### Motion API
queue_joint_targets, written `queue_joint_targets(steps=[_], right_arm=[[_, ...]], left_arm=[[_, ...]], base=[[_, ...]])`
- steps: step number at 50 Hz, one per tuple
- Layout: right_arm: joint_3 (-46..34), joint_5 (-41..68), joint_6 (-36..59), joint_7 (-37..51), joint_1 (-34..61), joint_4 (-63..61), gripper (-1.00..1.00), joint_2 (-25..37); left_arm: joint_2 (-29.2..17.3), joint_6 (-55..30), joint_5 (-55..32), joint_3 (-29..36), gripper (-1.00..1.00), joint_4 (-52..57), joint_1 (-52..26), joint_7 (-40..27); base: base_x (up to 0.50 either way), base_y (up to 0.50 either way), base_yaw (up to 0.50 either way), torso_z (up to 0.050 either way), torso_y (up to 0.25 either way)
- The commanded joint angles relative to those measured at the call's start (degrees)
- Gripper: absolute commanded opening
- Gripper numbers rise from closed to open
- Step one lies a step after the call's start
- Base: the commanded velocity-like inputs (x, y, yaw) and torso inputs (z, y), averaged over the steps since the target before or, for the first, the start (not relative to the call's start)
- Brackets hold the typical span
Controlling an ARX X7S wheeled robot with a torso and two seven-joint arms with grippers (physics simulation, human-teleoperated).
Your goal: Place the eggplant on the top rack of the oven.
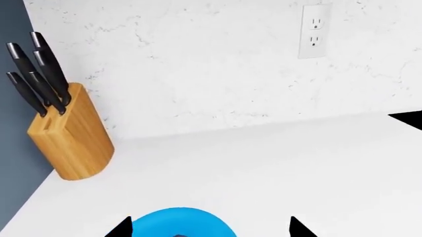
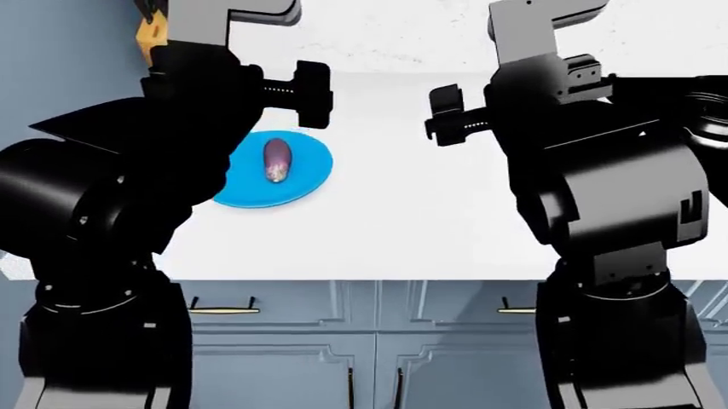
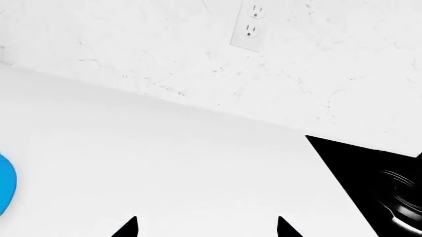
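The eggplant [image 2: 276,160], dark purple with a paler end, lies on a blue plate [image 2: 302,175] on the white counter. In the left wrist view only its dark tip [image 1: 178,235] peeks over the plate [image 1: 181,219] at the frame edge. My left gripper [image 2: 309,94] hovers above and just behind the plate; it is open [image 1: 211,229] with nothing between its fingers. Off to the right over bare counter, my right gripper [image 2: 442,115] also stands open [image 3: 206,228] and empty. The oven and the top rack are out of view.
A wooden knife block [image 1: 69,133] with black handles stands in the counter's back left corner by the blue-grey wall. A wall outlet [image 1: 315,30] sits on the marble backsplash. A black cooktop with a burner [image 3: 372,173] lies to the right. Blue-grey cabinet doors [image 2: 341,341] run below the counter.
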Motion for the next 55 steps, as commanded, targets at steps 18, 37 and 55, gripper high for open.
queue_joint_targets(steps=[18,37,55], right_arm=[[0.57,1.74,-0.54,0.11,-1.06,-0.68,1.0,0.66],[0.36,2.41,-0.78,0.68,-1.2,-0.05,1.0,0.65],[-0.19,3.2,-1.59,1.0,-1.14,1.22,1.0,0.41]], left_arm=[[-0.02,0.71,-2.0,-0.53,1.0,-0.48,0.58,-1.85],[-0.71,1.3,-3.32,-1.19,1.0,-0.53,1.47,-2.88],[-1.38,1.27,-4.44,-2.14,1.0,-0.09,2.48,-4.12]], base=[[0.19,0.0,0.0,0.0,0.0],[0.19,0.0,0.0,0.0,0.0],[0.19,0.0,0.0,0.0,0.0]])
